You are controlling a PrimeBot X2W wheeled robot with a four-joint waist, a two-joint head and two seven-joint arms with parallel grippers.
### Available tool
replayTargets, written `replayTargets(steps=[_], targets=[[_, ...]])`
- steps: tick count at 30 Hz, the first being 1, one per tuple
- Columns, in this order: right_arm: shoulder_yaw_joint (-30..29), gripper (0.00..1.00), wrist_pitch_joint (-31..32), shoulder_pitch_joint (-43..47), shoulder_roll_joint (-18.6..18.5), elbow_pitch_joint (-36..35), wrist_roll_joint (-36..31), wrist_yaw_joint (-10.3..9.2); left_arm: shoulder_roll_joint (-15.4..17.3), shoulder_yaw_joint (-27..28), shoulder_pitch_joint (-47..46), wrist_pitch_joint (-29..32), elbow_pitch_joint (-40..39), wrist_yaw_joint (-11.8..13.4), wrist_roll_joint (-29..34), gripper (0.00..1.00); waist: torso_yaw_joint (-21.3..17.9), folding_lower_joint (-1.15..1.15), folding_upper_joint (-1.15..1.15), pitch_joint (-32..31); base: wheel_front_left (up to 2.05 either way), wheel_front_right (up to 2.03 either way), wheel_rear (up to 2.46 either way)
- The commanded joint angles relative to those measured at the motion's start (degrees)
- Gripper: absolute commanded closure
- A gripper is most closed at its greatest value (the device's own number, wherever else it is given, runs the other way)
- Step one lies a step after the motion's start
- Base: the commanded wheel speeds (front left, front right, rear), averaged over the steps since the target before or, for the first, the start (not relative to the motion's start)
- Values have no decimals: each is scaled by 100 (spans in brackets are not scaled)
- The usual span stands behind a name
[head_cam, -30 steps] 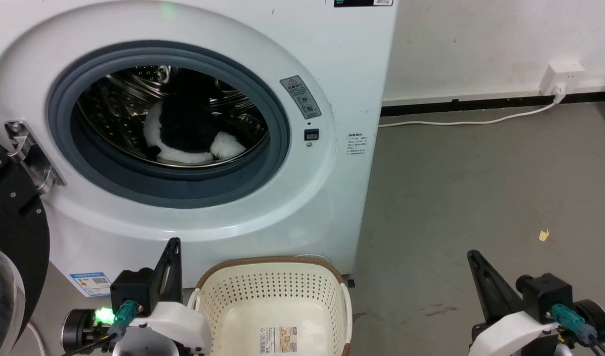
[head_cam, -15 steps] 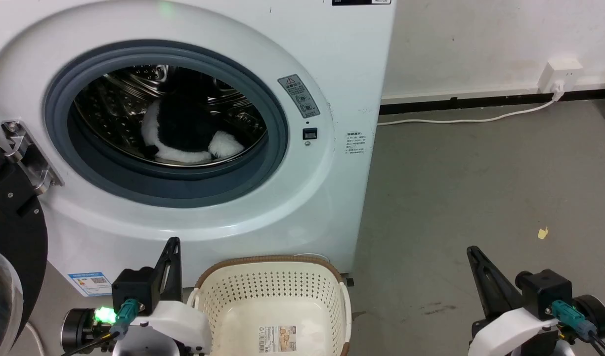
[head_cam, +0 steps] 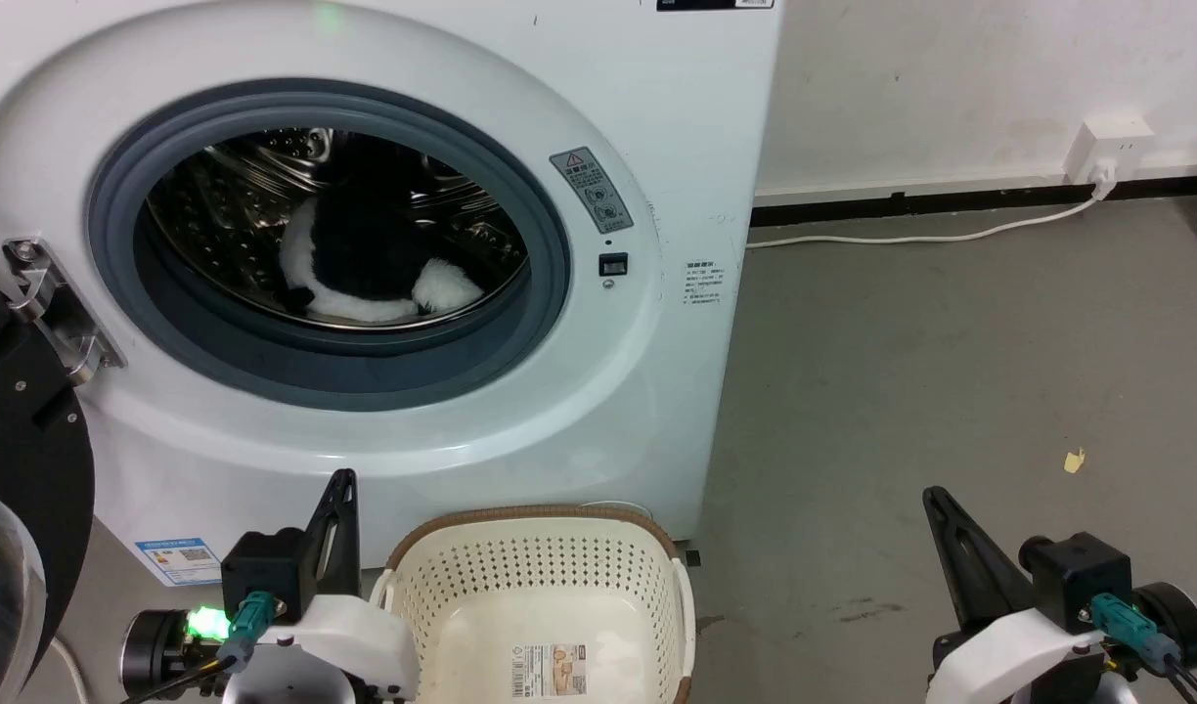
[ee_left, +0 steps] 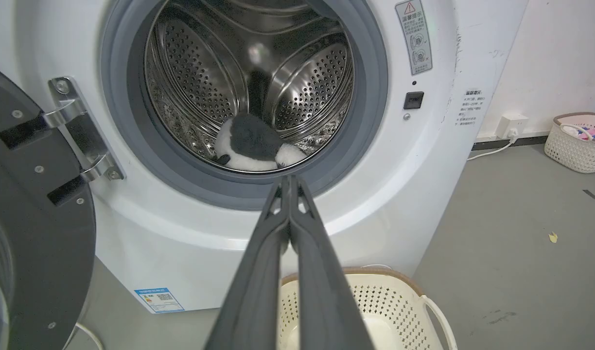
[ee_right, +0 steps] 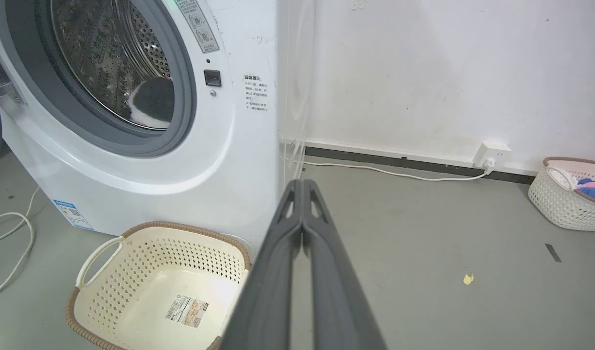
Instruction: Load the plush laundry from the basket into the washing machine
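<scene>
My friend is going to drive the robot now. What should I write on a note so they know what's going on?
Left tool: shut, holding nothing, pointing toward the washer opening.
Right tool: shut, holding nothing, above the floor to the right of the basket.
Plush laundry: lying inside the drum of the washing machine.
Basket: on the floor in front of the machine, no plush in it.
Done: loading looks finished.
Left: nothing to load; the door stands open.

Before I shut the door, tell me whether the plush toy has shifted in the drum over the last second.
No. The plush toy keeps its place against the grey gasket; the camera alone drifted slightly.
</scene>
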Motion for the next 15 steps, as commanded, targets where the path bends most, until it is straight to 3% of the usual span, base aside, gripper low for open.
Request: replayTargets(steps=[1, 15], targets=[[-13, 100, 3, -67, 16, -26, -42, -5, -1, 14, 104, 2, -28, -25, 14, 100, 0, 0, 0, 0, 0, 0, 0], [-13, 100, 3, -67, 16, -26, -42, -5, -1, 14, 104, 2, -28, -25, 14, 100, 0, 0, 0, 0, 0, 0, 0]])
